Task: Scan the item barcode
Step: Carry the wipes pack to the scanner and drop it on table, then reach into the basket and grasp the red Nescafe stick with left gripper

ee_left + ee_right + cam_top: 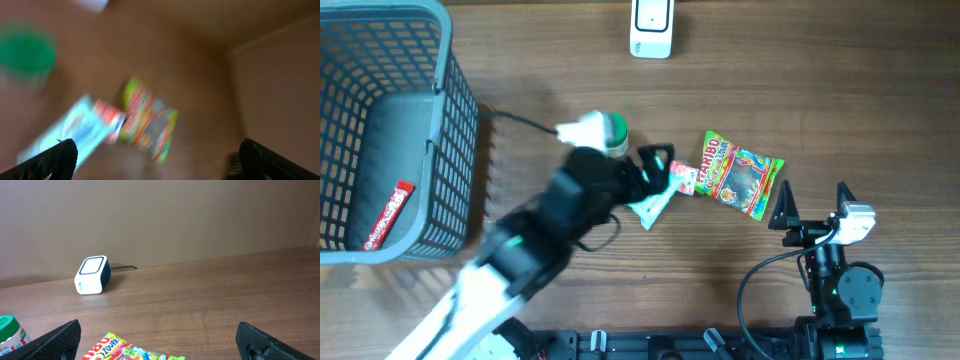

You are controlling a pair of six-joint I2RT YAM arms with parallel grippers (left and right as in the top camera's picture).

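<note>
Over mid-table the left gripper [658,168] hangs with jaws spread wide and empty. A pale blue packet [653,205] lies just under it, with a small pink packet between it and the Haribo bag [742,174]. Near that bag the right gripper [813,203] stands open too. At the far edge sits the scanner [651,25], well apart.

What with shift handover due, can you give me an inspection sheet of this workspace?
Surface: wooden table, no spills seen.
Job's things: white scanner at far edge; Haribo bag, pale blue packet and green-lidded bottle mid-table.
Clutter: grey basket, red packet inside.
Grippers: left gripper blurred above the pale blue packet, jaws open; right gripper jaws open, empty.
Cables: black cable looped by right arm; scanner lead.
Surroundings: plain wall behind table.
</note>
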